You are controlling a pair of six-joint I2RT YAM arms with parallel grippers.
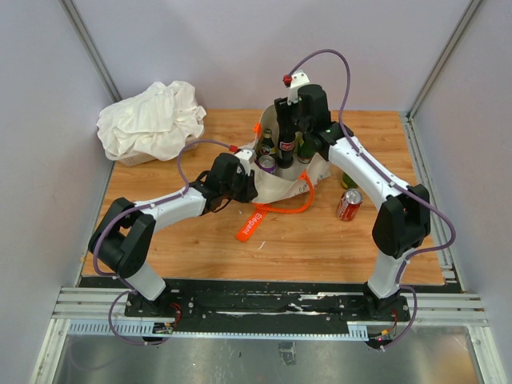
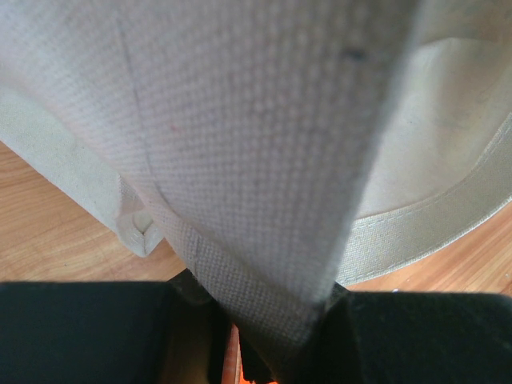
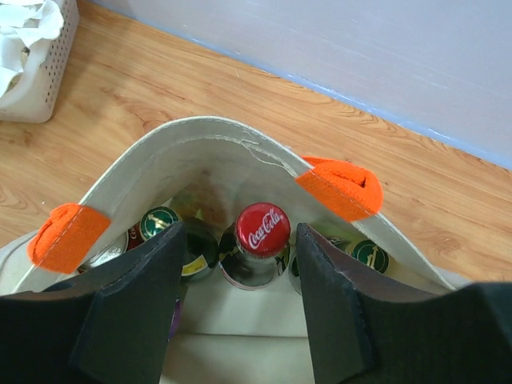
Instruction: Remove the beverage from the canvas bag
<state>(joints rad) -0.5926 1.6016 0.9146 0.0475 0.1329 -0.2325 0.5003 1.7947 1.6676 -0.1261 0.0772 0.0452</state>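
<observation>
The beige canvas bag (image 1: pixel 290 182) with orange handles (image 1: pixel 290 210) stands open mid-table, holding several bottles and cans. My left gripper (image 1: pixel 245 181) is shut on the bag's near-left rim; in the left wrist view the canvas (image 2: pixel 264 160) is pinched between its jaws (image 2: pixel 268 324). My right gripper (image 1: pixel 286 130) hangs over the bag's mouth, open. In the right wrist view its fingers (image 3: pixel 140 296) straddle a dark Coca-Cola bottle (image 3: pixel 262 230) with a red cap, with a gap on each side (image 3: pixel 238 240). The same bottle shows in the top view (image 1: pixel 286 149).
Green-capped bottles (image 3: pixel 158 222) and a purple can (image 1: pixel 266 164) stand beside it in the bag. A red can (image 1: pixel 349 205) lies on the table to the right, with a greenish bottle (image 1: pixel 349 179) behind it. A white cloth bundle in a basket (image 1: pixel 150 120) is at the back left. An orange strap (image 1: pixel 250 224) trails forward.
</observation>
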